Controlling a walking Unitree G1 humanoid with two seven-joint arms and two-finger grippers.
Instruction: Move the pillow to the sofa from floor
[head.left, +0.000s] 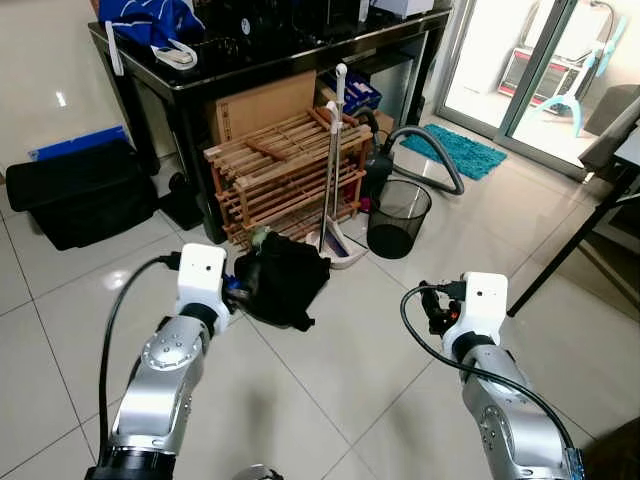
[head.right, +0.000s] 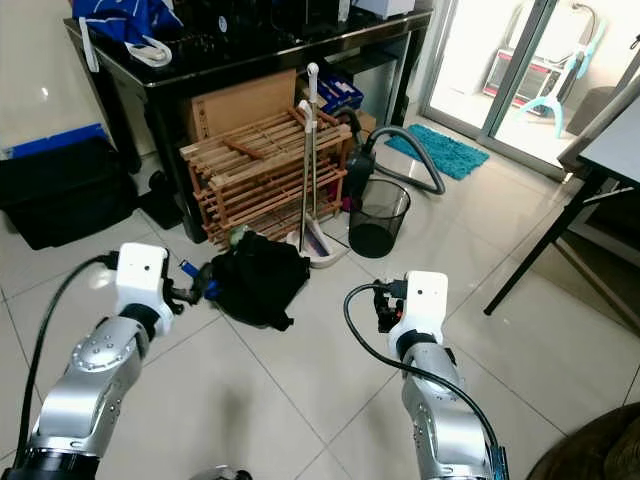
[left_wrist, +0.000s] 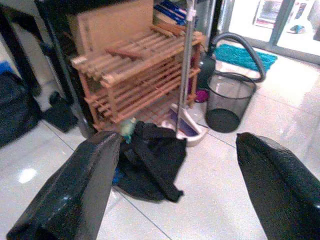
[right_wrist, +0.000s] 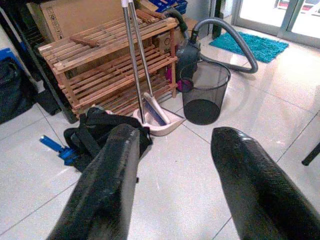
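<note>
Both arms up in front of the robot, over white tiled floor. Left gripper sits lower left of the head frame, fingers spread wide w/ nothing between them; wrist view shows the two black fingers well apart, framing the floor ahead. Right gripper at lower right of centre, also released, fingers parted and empty.

No pillow that I can make out anywhere in these shots, so can't say where the pillow is. What lies on the floor centre frame is a black bag, crumpled, straps loose, just beyond the left gripper. A small blue object lies touching the bag's side.

Behind the bag: wooden slatted rack, standing under/beside a black table across the top of the frame. Cardboard box tucked under the table behind the rack. Blue cloth and a white item on the tabletop, upper left.

Long-handled dustpan upright just beside the bag, against the rack front. Black mesh bin right of it, upper centre. Vacuum hose curves behind the bin. Teal mat upper right, near a glass sliding door. Black case on the floor at left edge. Dark table leg slants in at right.
</note>
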